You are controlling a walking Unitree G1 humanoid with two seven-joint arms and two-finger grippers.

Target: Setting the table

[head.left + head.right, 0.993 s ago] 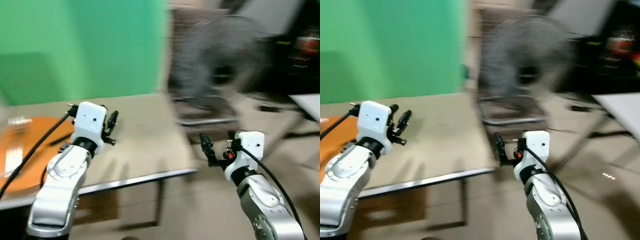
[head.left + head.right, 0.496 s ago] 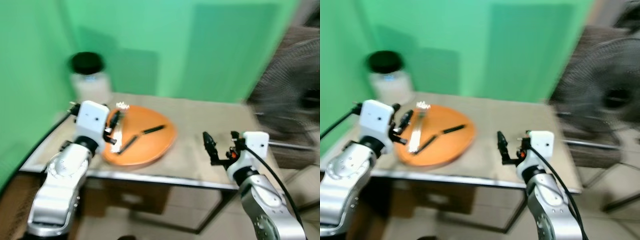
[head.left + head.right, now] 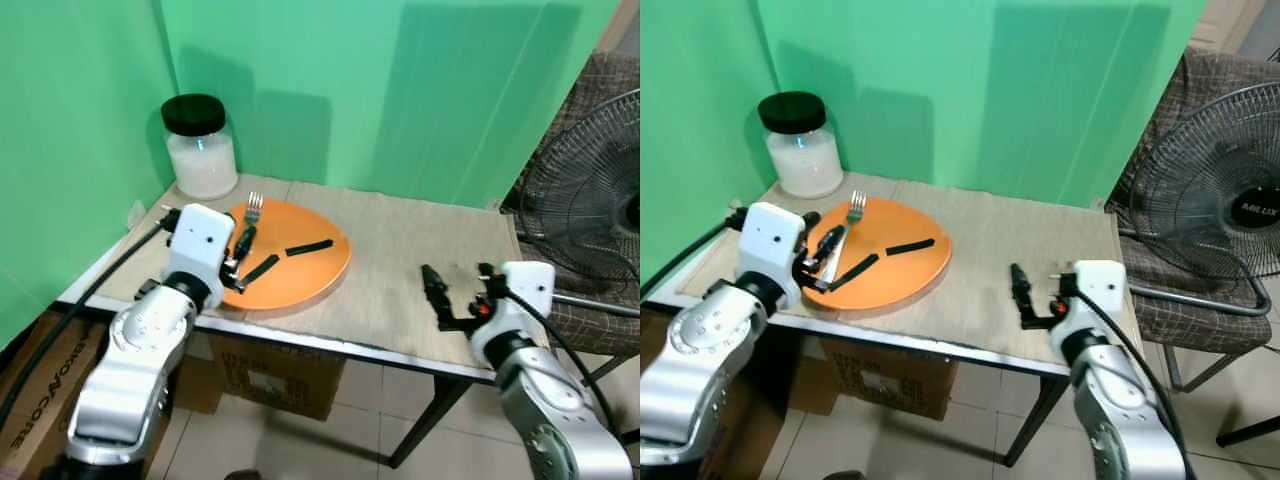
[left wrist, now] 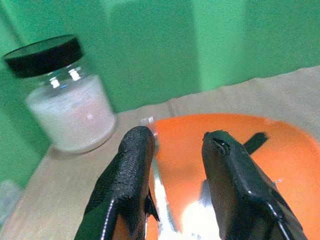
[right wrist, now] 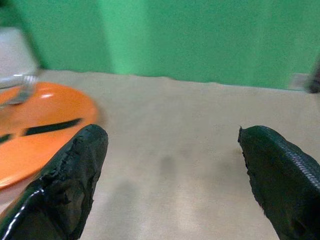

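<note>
Nearest: right gripper (image 3: 458,300), fingers spread wide and empty, over the table's (image 3: 420,250) bare right half, ample room there for laying a place. Left gripper (image 3: 238,256), fingers parted, holding nothing, poised over the orange plate's (image 3: 320,268) near-left part, likely to take cutlery. On the plate: fork (image 3: 846,225) and two black strips. Farthest: jar (image 3: 200,147) in the back-left corner, near the green wall.

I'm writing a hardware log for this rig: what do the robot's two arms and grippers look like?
Both arms are silver metal with rounded joint housings, each ending in a white boxy wrist block. A black cable runs to each wrist. The left gripper and right gripper each have two long black fingers, textured on the surface. The right wrist shows a small orange-red part.
</note>
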